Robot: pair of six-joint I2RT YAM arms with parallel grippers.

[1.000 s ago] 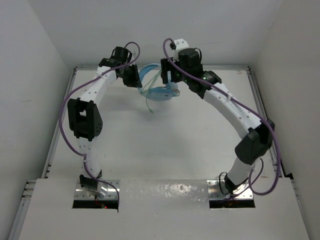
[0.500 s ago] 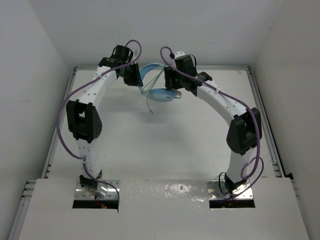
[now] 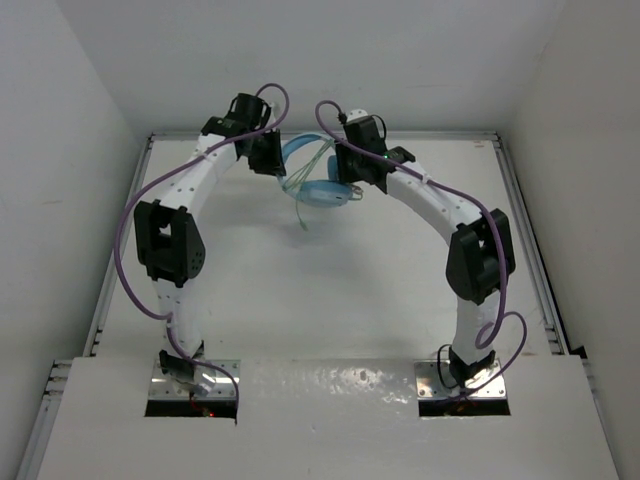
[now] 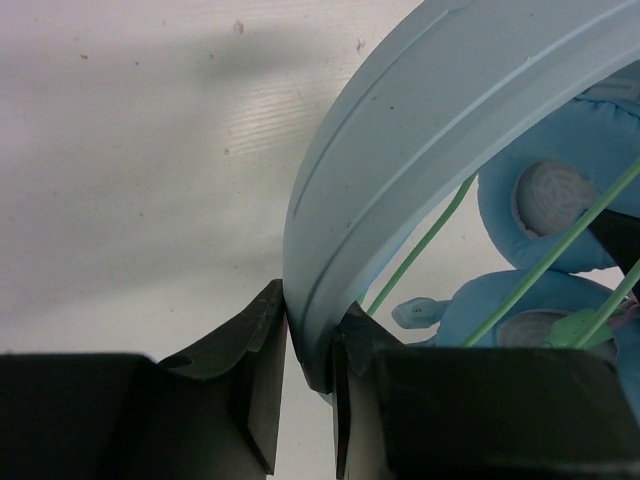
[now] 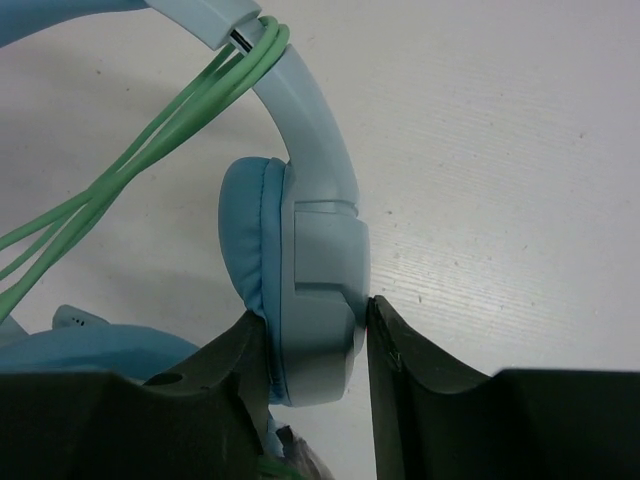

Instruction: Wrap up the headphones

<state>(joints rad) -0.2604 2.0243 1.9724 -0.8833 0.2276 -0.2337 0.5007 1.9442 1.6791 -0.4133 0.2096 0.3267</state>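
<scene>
The left arm [image 3: 190, 190] and right arm [image 3: 440, 205] arch inward over the far middle of the table [image 3: 330, 290], meeting at the headphones [image 3: 318, 185]. The left gripper [image 4: 310, 345] pinches the headband [image 4: 400, 130]; the right gripper [image 5: 315, 335] clasps one ear cup [image 5: 310, 270]. The green cable [image 5: 150, 160] loops over the headband.

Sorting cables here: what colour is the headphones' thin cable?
The cable is pale green, clearest in the right wrist view.

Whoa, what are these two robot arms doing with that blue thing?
Two robot arms are winding up a pair of light blue headphones over the far end of the table. The left gripper pinches the headband, and the right gripper grips one ear cup. Strands of green cable already loop over the band; a tail hangs loose.
</scene>
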